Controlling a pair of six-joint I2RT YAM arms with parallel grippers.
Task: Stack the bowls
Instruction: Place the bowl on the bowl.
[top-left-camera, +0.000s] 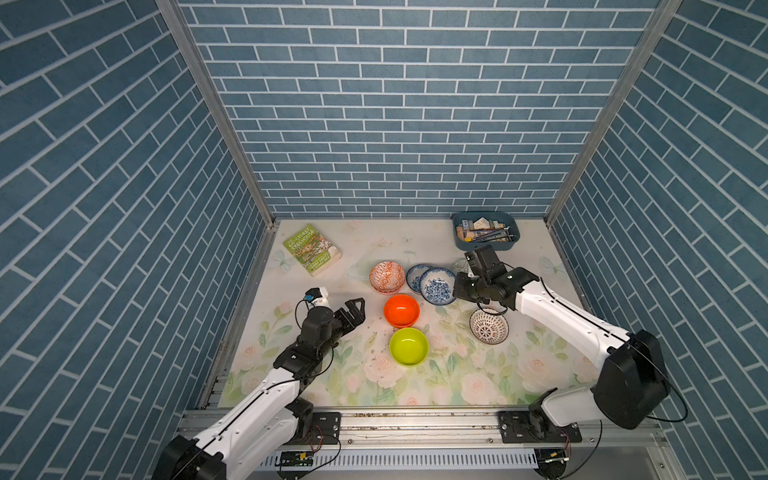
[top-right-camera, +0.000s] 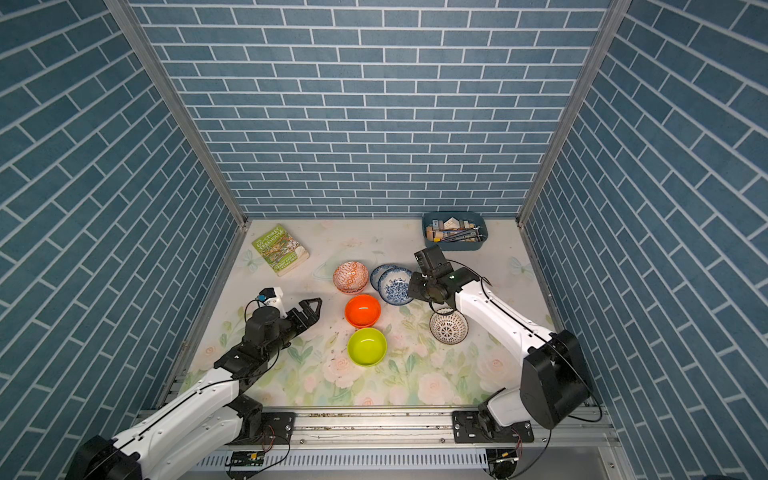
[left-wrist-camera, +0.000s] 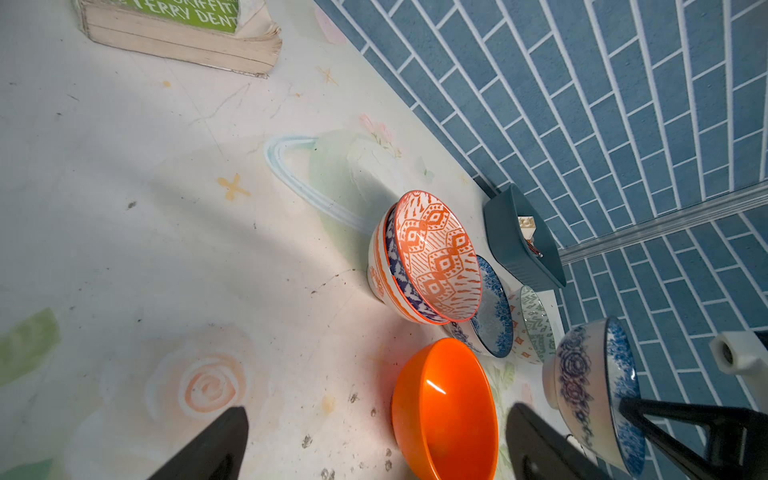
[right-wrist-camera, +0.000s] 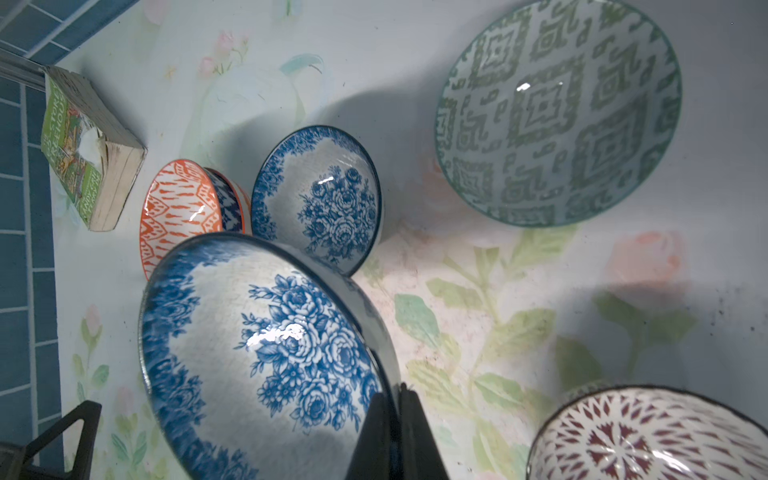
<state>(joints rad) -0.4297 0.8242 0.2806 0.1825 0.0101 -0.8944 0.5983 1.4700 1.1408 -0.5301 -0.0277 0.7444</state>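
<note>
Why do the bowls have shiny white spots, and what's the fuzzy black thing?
Light glare: right wrist view, white glints on the held blue floral bowl and the grey-green bowl; left wrist view, a streak on the orange bowl. The fuzzy black shape in the right wrist view is the right gripper, too close to be sharp.

Both top views: high over front rail (top-left-camera: 415, 422), angled down toward back wall (top-left-camera: 415, 124); far off, whole table (top-left-camera: 374, 241) in lower half of frame. Left wrist view: low, near tabletop, rolled sideways, faces orange bowl (left-wrist-camera: 444, 411) and tray (left-wrist-camera: 519, 249). Right wrist view: close above blue floral bowl (right-wrist-camera: 266, 353), lower left of frame. All four share orange-white bowl (top-left-camera: 386, 276), book (top-left-camera: 311, 249).
</note>
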